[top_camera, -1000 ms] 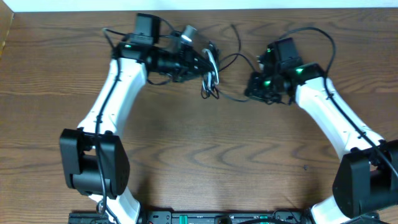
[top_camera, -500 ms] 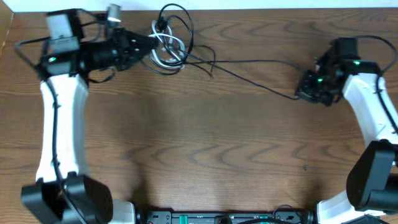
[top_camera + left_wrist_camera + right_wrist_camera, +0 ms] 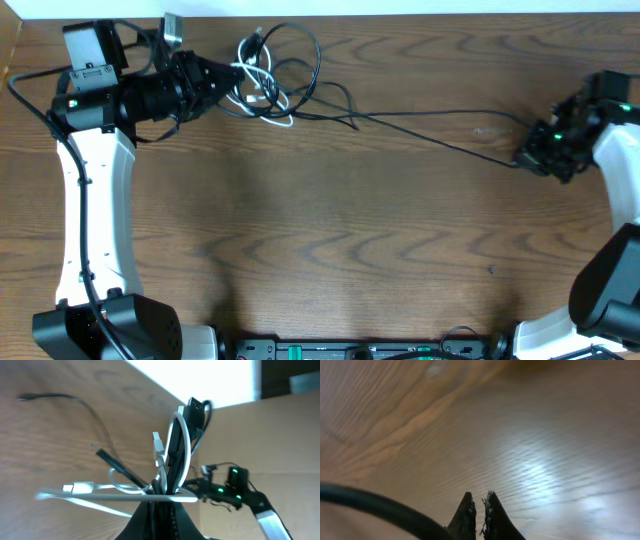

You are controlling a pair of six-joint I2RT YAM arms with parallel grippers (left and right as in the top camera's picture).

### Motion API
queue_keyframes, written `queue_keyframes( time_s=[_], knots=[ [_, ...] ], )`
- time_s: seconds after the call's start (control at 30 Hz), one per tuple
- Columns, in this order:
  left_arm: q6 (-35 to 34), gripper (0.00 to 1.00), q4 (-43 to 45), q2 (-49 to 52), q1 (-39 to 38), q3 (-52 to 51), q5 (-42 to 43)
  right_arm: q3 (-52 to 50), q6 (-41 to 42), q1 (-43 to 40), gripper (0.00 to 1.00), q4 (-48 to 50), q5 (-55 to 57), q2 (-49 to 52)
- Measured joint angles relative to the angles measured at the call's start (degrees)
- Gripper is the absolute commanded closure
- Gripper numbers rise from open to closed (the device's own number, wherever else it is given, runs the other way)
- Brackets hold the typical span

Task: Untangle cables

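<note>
Currently: the left gripper [image 3: 222,78] is clenched on a knot of thin black and white cords [image 3: 268,72], at the far left of the brown wood-grain tabletop [image 3: 320,250]. Its wrist view shows the knot fanning out above the pinched jaws, with a short white cord with a flat plug [image 3: 76,488] low down and a black plug end [image 3: 196,410] on top. The right gripper [image 3: 527,157] sits well apart at the far right edge, jaws closed tight. One long thin black cord [image 3: 470,152] runs in two strands from the knot to it, nearly taut (the pinch itself cannot be confirmed in that arm's own wrist view, but overhead the cord ends at its fingertips).

Judgement: the step in hand is drawing that long cord free of the knot. Done well, the pull runs low along the table and slowly, with the left grip as anchor. The loops near the left jaws need watching; if they cinch rather than slip, more pull will only tighten them. Better then to give slack and re-grip a single loop. Risk: the cord slipping out of the right pinch.
</note>
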Motion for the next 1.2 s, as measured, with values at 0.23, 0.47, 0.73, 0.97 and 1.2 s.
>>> queue_keyframes(
  time_s=[0.23,0.47,0.73,0.97,1.2],
  knots=[
    [4.0,0.92,-8.4,0.0,0.2,-0.3,-8.4,0.0,0.0,-8.5,0.99,-1.3,-1.0,0.0],
    [7.3,0.92,-14.3,0.0,2.6,-0.3,-25.5,0.0,0.0,-15.9,0.99,-1.4,3.5,0.0],
    [8.2,0.93,-15.9,0.0,2.3,-0.3,-36.5,0.0,-4.0,-12.9,0.99,-1.2,-0.9,0.1],
    [12.5,0.92,-15.7,0.0,-2.7,-0.3,-38.3,0.0,-14.3,-4.3,0.99,0.2,-7.0,0.1],
    [21.0,0.93,-12.2,0.0,-12.9,-0.3,-26.6,3.0,-22.2,7.1,0.31,-0.5,-10.7,0.5]
  ],
)
